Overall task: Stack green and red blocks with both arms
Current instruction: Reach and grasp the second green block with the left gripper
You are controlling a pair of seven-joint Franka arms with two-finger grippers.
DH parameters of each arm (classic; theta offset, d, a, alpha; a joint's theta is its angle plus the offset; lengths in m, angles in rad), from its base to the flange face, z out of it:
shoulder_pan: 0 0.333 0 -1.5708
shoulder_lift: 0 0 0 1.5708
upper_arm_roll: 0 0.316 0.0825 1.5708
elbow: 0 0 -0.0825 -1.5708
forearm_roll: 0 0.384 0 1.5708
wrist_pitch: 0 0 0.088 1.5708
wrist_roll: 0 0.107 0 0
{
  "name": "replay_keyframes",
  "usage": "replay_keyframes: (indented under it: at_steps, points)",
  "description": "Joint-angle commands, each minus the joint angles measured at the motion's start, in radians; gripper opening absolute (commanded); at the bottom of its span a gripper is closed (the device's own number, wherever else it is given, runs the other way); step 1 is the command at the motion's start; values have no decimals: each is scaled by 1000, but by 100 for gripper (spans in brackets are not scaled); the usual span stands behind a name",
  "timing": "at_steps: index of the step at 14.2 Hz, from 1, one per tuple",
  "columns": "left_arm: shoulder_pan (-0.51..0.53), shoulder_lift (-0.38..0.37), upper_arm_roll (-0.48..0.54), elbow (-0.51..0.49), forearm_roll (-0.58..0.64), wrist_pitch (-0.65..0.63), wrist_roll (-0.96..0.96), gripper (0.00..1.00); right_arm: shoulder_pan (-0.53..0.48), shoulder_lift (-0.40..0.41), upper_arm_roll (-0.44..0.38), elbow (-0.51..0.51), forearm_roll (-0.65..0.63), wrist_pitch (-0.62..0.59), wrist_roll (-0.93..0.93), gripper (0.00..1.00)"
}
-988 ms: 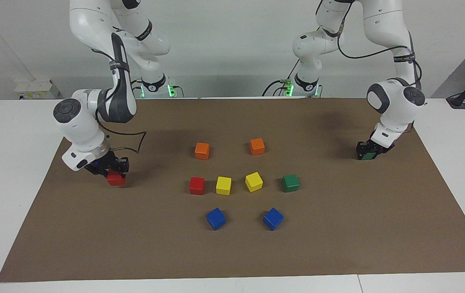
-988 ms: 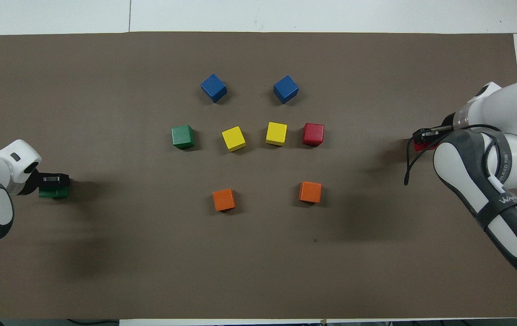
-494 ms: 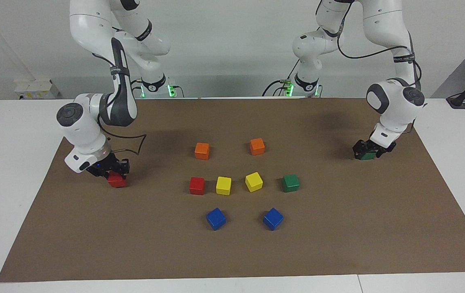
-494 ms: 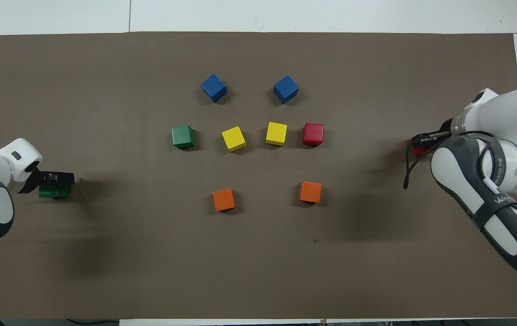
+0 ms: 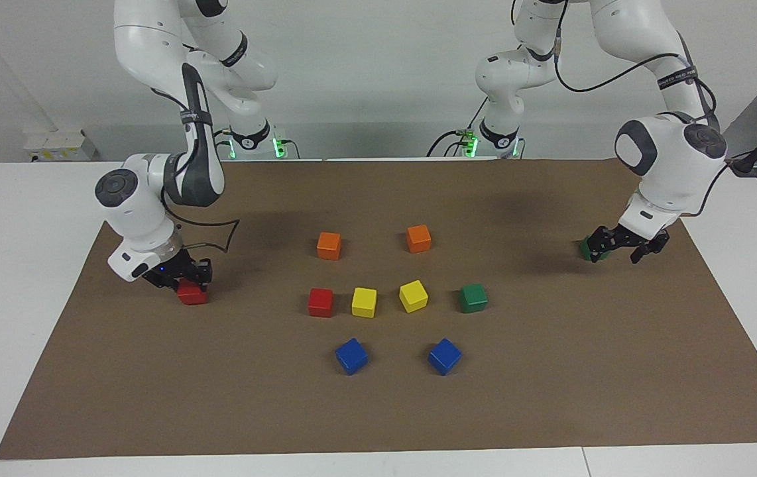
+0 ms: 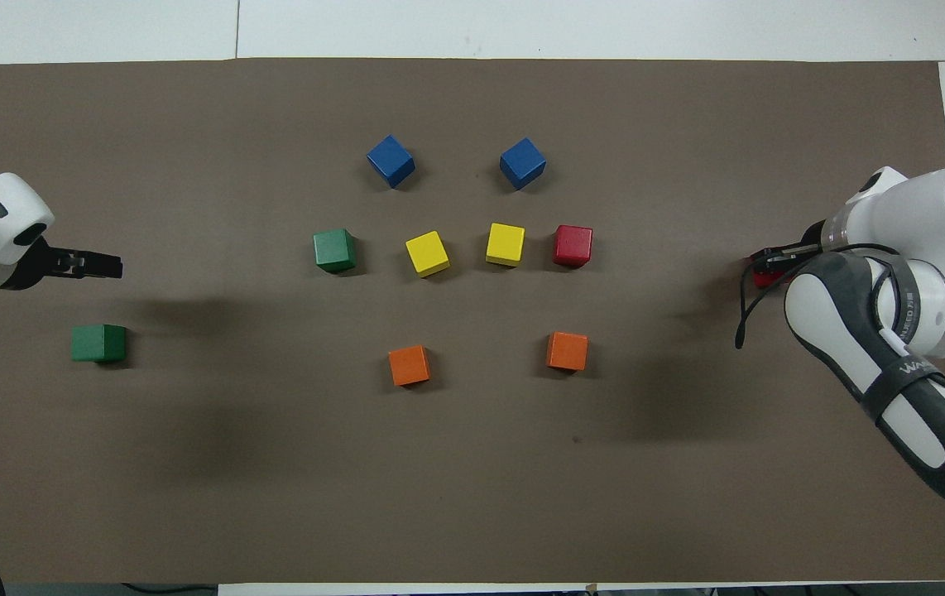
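Left gripper [image 5: 622, 246] released, raised at frame right beside the green block [image 6: 98, 343] resting on the mat [image 5: 551, 397]; right gripper [image 5: 183, 277] clenched on a red block [image 5: 192, 293] at frame left. Remaining green block [image 5: 472, 298] and red block [image 5: 320, 302] sit mid-frame; judged light, rigid, smooth; pinch opposite flat faces squarely.

A: How many blocks are on the brown mat [image 5: 551, 371]?
B: Ten cubes: two green blocks [image 5: 472, 298] [image 6: 98, 343], two red blocks [image 5: 320, 302] [image 5: 192, 294], two orange cubes [image 5: 329, 246] [image 5: 418, 238], two yellow cubes [image 5: 364, 302] [image 5: 413, 295], two blue cubes [image 5: 351, 356] [image 5: 444, 356].
A: And arms?
B: Two arms, each carrying one gripper: the left gripper [image 5: 622, 245] and the right gripper [image 5: 179, 273]
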Motion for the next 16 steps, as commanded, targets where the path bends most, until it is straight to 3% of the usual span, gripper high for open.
replay_keyframes:
  at_steps: [1, 6, 8, 9, 10, 11, 12, 16]
  points:
    - [-112, 66, 12, 134, -26, -74, -139, 100, -20, 0, 14, -18, 9, 29, -23, 5]
    - [-262, 110, 11, 219, -27, -103, -340, 100, -20, 12, 14, -18, 9, 52, -22, 6]
    - [-324, 153, 12, 260, -29, -102, -399, 100, -18, 13, 14, -23, 10, 57, -22, 11]
    - [-347, 173, 12, 276, -29, -97, -417, 100, -18, 11, 14, -23, 10, 57, -22, 19]
    - [-365, 191, 12, 282, -27, -91, -422, 100, -18, 11, 14, -23, 9, 57, -22, 44]
    - [-384, 210, 12, 283, -26, -89, -422, 100, -18, 11, 14, -23, 9, 57, -22, 80]
    - [-410, 230, 14, 283, -26, -83, -425, 100, -18, 12, 14, -23, 10, 55, -22, 100]
    - [-447, 287, 14, 280, -14, -2, -456, 100, -18, 11, 14, -21, 9, 55, -22, 100]
